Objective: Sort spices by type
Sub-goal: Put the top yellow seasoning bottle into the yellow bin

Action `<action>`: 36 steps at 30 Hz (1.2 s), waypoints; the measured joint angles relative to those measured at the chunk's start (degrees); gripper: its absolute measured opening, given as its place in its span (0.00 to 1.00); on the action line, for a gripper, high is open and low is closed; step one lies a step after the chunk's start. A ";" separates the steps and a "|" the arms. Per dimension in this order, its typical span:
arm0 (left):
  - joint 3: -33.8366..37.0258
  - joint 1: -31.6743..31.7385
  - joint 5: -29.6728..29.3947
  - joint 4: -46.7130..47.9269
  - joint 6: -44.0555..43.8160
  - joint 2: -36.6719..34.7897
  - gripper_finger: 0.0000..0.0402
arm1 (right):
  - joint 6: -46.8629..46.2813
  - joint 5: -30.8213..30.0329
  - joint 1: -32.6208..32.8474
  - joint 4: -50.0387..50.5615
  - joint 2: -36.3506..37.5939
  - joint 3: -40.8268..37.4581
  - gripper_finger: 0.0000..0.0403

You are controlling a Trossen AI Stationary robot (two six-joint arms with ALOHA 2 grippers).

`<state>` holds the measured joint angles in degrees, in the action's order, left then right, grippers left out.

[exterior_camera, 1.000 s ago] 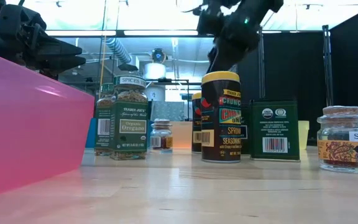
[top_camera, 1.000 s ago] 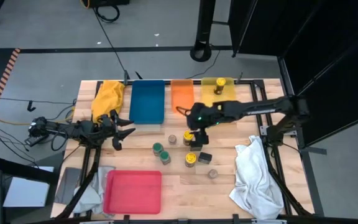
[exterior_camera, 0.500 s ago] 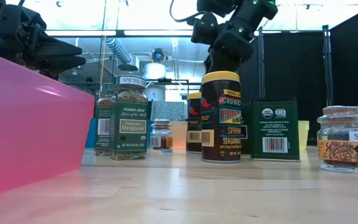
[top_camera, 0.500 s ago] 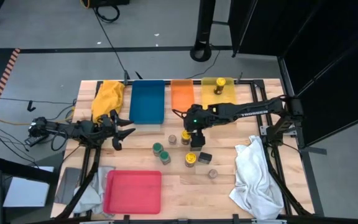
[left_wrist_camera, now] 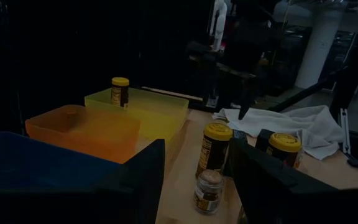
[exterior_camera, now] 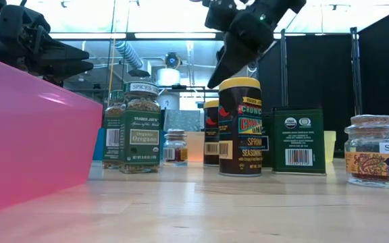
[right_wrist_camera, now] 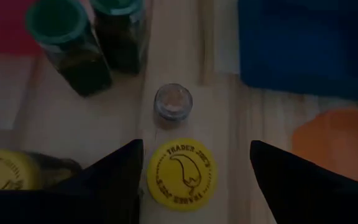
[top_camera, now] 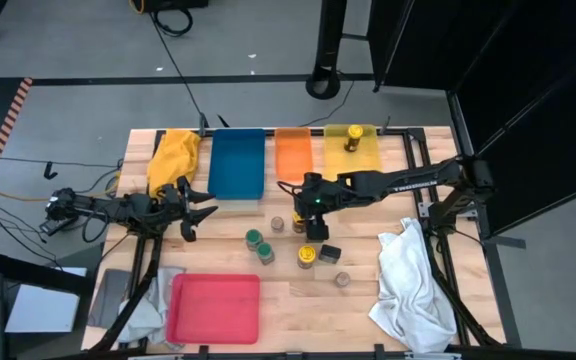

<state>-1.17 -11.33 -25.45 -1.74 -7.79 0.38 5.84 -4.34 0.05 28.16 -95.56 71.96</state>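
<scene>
- Right gripper [right_wrist_camera: 194,180], a dark two-finger end effector, hangs directly above a yellow-lidded cylindrical spice jar [right_wrist_camera: 181,173]; its fingers stand apart on either side of the lid without touching it. The lid is round, bright yellow, printed with a dark logo.
- That jar [top_camera: 300,219] stands upright on the pale wooden table [top_camera: 368,290], just in front of the orange plastic tray [top_camera: 292,154], the landmark for the items below.
- Tiny grey-topped glass jar [right_wrist_camera: 173,102] stands just beside the jar under the gripper, also in front of the orange tray.
- Two green-lidded jars of dark dried herbs [top_camera: 260,245] stand close together, farther out from the orange tray, toward the red plastic tray [top_camera: 215,308].
- A second yellow-lidded jar [top_camera: 307,257], with a dark printed label, stands farther out still, near a small black rectangular box [top_camera: 330,253] and another grey-topped jar [top_camera: 342,279].
- A third yellow-lidded jar [top_camera: 351,138] stands inside the yellow plastic tray [top_camera: 365,160], next to the orange tray.
- A blue plastic tray [top_camera: 237,165] lies on the orange tray's other side.
- Left gripper [top_camera: 203,205] waits beyond the blue tray, fingers parted, holding nothing.
</scene>
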 joint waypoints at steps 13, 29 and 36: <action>-0.04 0.00 -0.11 0.24 -0.02 1.07 0.46 | -1.79 3.10 -0.76 -1.10 -5.80 0.02 0.77; -0.04 0.00 -0.07 0.09 -0.02 1.13 0.46 | -1.59 2.38 -1.37 -0.42 -7.07 0.04 0.58; -0.02 0.00 -0.07 0.04 -0.02 1.13 0.46 | -0.78 0.85 -1.36 0.14 -7.00 0.04 0.58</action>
<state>-1.19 -11.33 -25.52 -1.69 -7.81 1.52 5.06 -3.49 -1.31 28.30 -102.56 72.01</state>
